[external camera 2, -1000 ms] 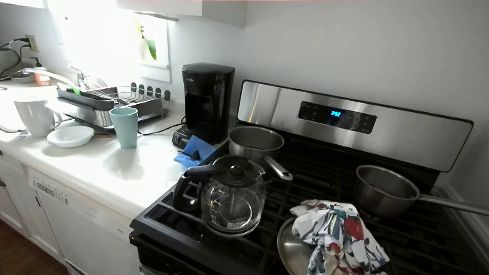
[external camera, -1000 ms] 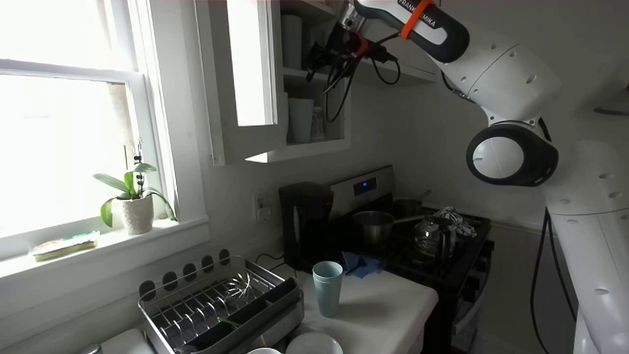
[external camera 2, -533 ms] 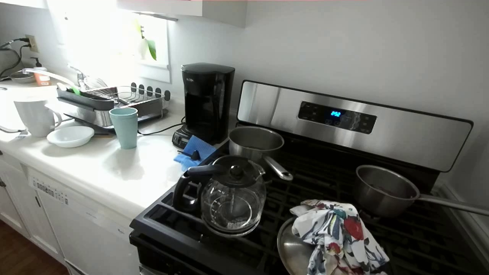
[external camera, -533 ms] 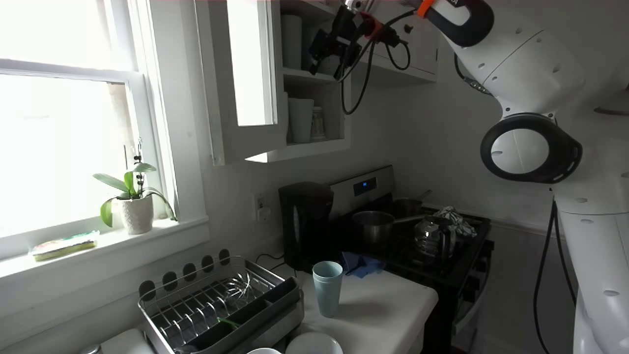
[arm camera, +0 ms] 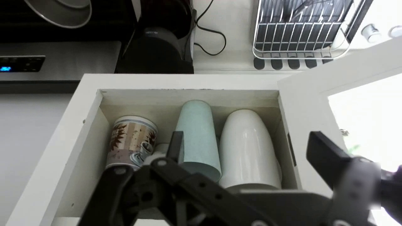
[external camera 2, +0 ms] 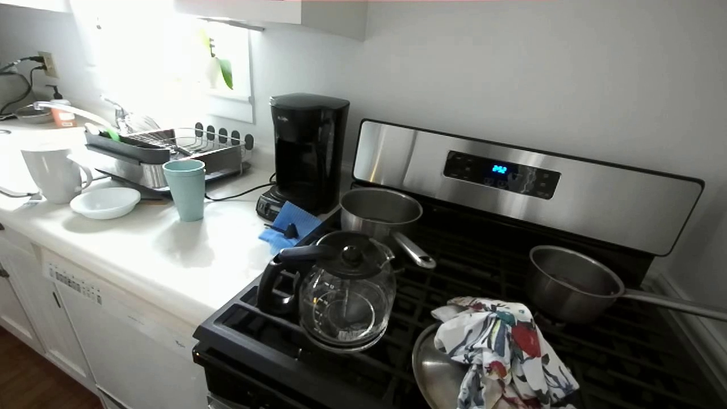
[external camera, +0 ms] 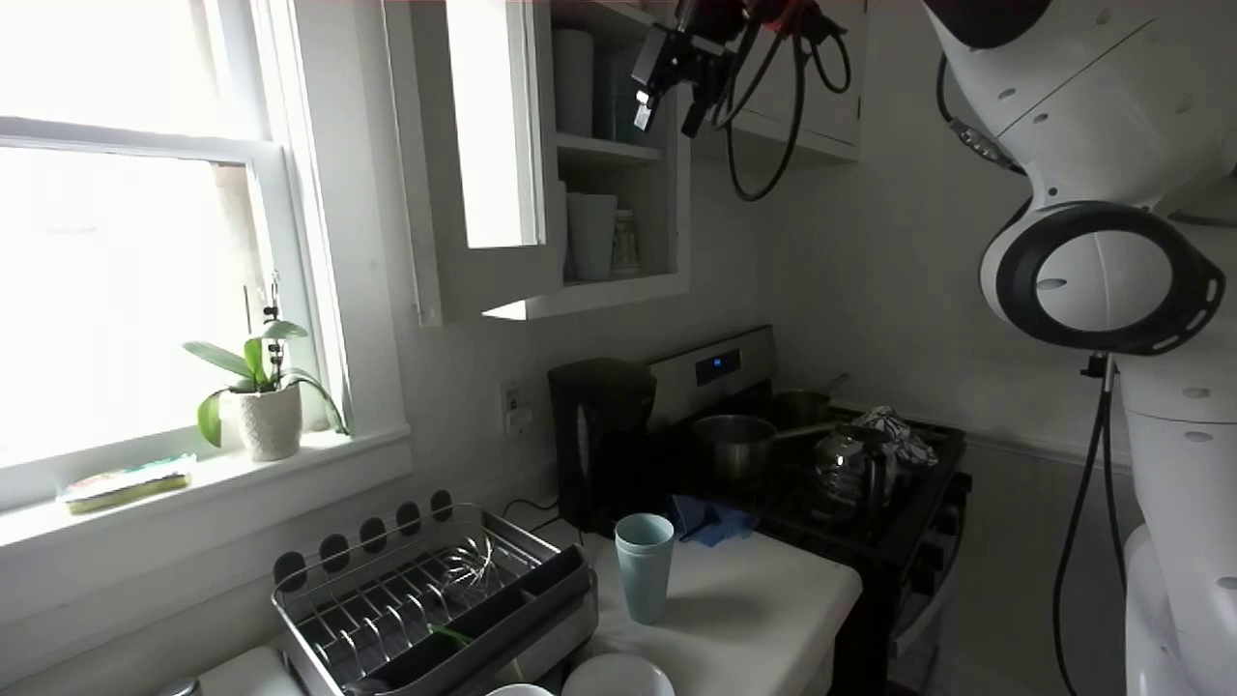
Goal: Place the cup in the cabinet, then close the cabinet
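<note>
- Standing upright on the second shelf up [external camera: 606, 149], the small pale whitish-blue cylindrical cup [external camera: 624, 106], partly hidden, appears to be the task's own, inside the white wall cabinet [external camera: 618, 295] over the back edge of the white countertop bench [external camera: 763, 590].
- Before that shelf hangs the black two-fingered gripper [external camera: 667, 121], its fingers [arm camera: 325, 153] spread wide in the wrist view, nothing held between them.
- Swung outward on the side of the bright white-framed window [external camera: 106, 290], the tall white-framed glass door [external camera: 493, 274] awaits: placing looks done, and closing appears to be the step at hand.
- The next move likely calls for taking the gripper clear of the shelves and round the door's free edge, then pushing its outer face home, with the looped black cables [external camera: 752, 198] kept out of the gap.
- Below, in both exterior views, a slightly darker teal-blue tapered cup [external camera: 645, 580] stands between the silver-and-black dish rack [external camera 2: 145, 173] and the bench's stove-side edge; a black plastic coffee maker [external camera 2: 309, 142] occupies the back corner beside the stainless-and-black stove [external camera 2: 397, 153].
</note>
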{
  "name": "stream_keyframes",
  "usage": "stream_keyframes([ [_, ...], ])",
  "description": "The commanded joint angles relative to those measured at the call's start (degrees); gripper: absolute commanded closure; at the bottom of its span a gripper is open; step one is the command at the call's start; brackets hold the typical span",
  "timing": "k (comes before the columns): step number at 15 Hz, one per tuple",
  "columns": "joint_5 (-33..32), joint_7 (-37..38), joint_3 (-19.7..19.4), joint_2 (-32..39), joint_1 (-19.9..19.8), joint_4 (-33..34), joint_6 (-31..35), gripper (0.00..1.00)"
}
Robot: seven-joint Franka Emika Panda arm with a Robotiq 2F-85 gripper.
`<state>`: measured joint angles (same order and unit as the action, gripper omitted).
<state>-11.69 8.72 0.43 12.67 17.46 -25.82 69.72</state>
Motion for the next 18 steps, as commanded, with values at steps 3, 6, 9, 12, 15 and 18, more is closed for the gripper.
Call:
stream_keyframes([
  [3, -1.8, -1.7, 2.5, -1.6, 0.9, 0.0, -3.6, 0.00],
  [6, -2.2, -3.0, 3.3, -2.1, 1.5, 0.0, -4.3, 0.00],
  [9, -5.0, -4.2, 4.1, -1.3, 4.5, -0.1, -4.7, 0.00],
  [12, -10.5, -4.0, 6.5, -0.2, 11.5, 0.0, -6.4, 0.00],
  [15, -13.4, -1.0, 7.8, 0.6, 17.2, -0.1, -7.9, 0.00],
  [18, -16.1, 1.3, 7.4, 0.7, 22.5, 0.4, -7.6, 0.00],
])
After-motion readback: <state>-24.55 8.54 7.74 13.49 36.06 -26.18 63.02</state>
